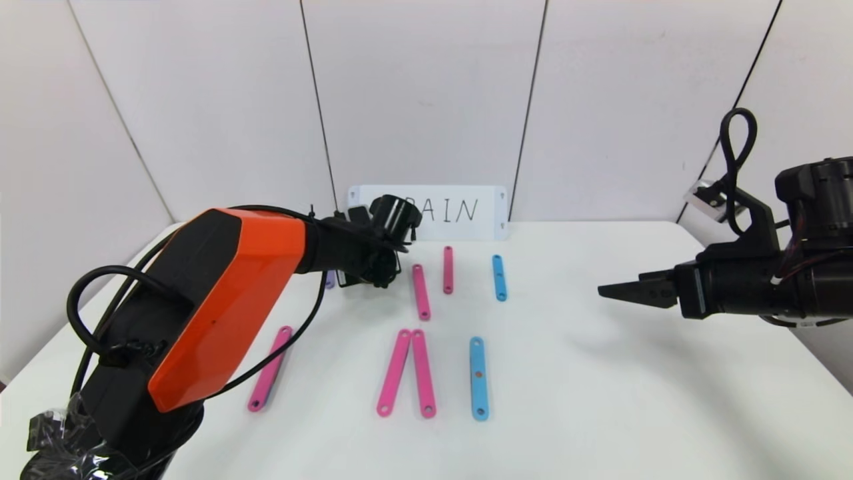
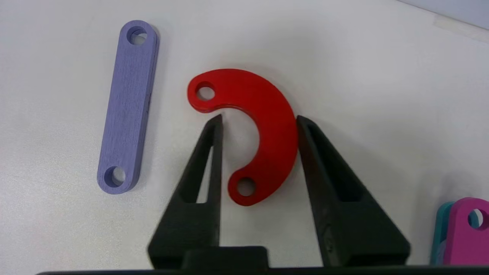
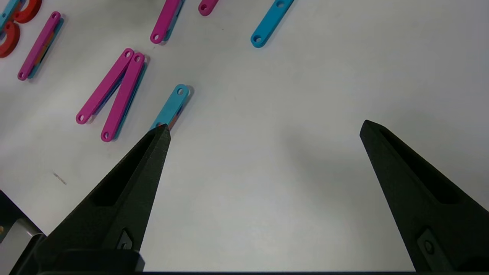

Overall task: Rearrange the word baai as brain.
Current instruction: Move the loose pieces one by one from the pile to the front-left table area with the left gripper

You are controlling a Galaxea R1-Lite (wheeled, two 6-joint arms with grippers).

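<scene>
The plastic word lies on the white table (image 1: 600, 400). In the head view I see a pink strip (image 1: 270, 368), a pink pair (image 1: 408, 373) joined in a narrow V, and a blue strip (image 1: 478, 378). My left gripper (image 1: 383, 267) is at the back. In the left wrist view it (image 2: 259, 117) is open, low over a red half-ring (image 2: 273, 130). One finger (image 2: 317, 160) touches the ring's outer edge. The other (image 2: 208, 152) stands inside the curve with a gap. A purple strip (image 2: 128, 107) lies beside it. My right gripper (image 1: 616, 292) hovers open and empty at the right, as the right wrist view (image 3: 265, 126) also shows.
Behind lie two shorter pink strips (image 1: 421, 292) (image 1: 448, 269) and a short blue strip (image 1: 499, 277). A white card (image 1: 460, 212) with handwritten letters leans on the back wall. Two more red curves (image 3: 7, 38) show in the right wrist view, behind my left arm.
</scene>
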